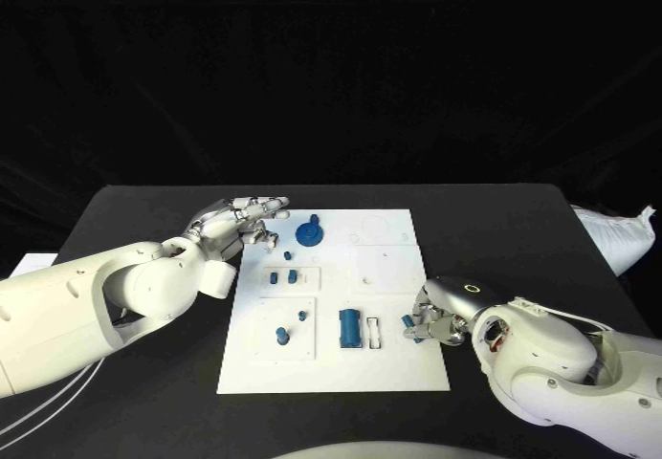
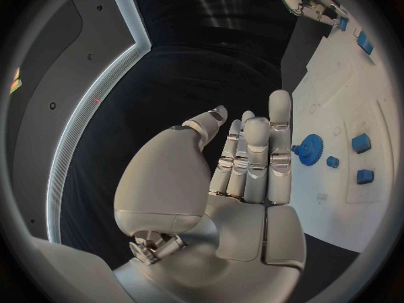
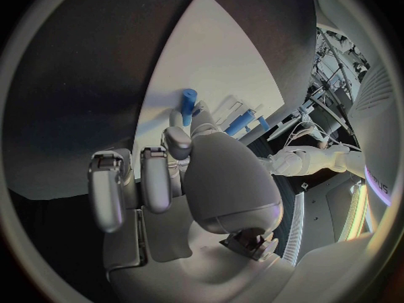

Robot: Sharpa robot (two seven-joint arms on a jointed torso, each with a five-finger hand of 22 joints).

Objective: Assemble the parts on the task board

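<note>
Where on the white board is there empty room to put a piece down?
The task board is bare along its near edge, below the blue cylinder. It looks bare too at the far right corner, beyond the gear. It is crowded by the right hand and near the left hand.

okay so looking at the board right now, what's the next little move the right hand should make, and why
Probably carry the small blue cylindrical peg inward over the white task board toward an open slot. The right robot hand sits at the board's right edge and appears to pinch that peg at its fingertips, off any seat. The left robot hand hovers open beside the blue gear, holding nothing.
</note>
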